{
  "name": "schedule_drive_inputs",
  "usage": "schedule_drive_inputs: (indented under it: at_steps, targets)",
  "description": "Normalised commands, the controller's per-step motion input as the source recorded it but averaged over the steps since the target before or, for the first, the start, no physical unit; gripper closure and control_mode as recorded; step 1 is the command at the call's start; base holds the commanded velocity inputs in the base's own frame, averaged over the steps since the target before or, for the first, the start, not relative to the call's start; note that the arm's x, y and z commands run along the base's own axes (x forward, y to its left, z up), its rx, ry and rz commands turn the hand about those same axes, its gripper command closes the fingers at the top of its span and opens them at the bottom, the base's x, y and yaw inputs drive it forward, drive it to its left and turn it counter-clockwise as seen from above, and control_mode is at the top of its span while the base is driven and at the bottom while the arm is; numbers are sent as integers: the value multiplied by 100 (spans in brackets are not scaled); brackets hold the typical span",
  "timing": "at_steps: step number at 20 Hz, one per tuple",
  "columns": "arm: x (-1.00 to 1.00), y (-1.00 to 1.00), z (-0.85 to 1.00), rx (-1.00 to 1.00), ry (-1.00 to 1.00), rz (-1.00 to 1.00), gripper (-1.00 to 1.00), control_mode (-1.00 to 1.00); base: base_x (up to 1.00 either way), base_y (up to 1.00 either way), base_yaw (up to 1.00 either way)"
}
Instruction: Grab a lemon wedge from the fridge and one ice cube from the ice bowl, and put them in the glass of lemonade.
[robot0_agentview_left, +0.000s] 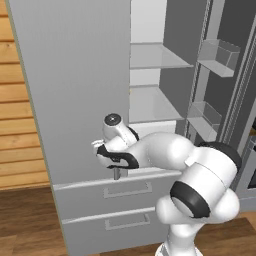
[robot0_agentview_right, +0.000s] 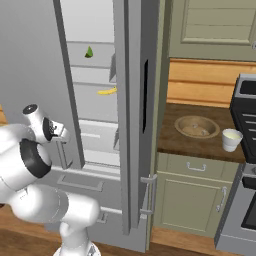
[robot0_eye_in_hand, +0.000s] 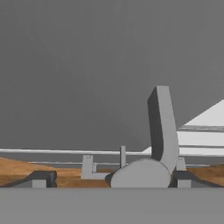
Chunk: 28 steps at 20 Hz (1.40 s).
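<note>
Fridge: its right door stands open, left door shut flat before my fingers, handle rising between them. My fingers stand wide apart, gripping nothing, clear to withdraw away from the door.

Hidden: my arm covers the fridge handle in the left base view, only a grey stub shows at 6 o'clock of the wrist | Cut off: fridge top and bottom run past the frame | Too small: green speck and yellow strip on shelves, cannot identify | ice bowl contents unreadable.
</note>
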Motion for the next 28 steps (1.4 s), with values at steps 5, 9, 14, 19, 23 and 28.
schedule_drive_inputs:
  at_steps: [5,9,14,19,23,28]
  targets:
    - [0,-1,-24,0,-1,0,-100,-100,0,0,0]
    - [-7,-5,-36,0,-3,-1,-100,-100,0,0,0]
    - [-47,-1,-3,2,-3,-2,-100,-100,0,0,0]
    - [5,-2,-12,0,0,-3,-100,-100,0,0,0]
    - [45,-9,-31,0,-3,-1,-100,-100,0,0,0]
    - [22,0,-32,1,-8,0,-100,-100,0,0,0]
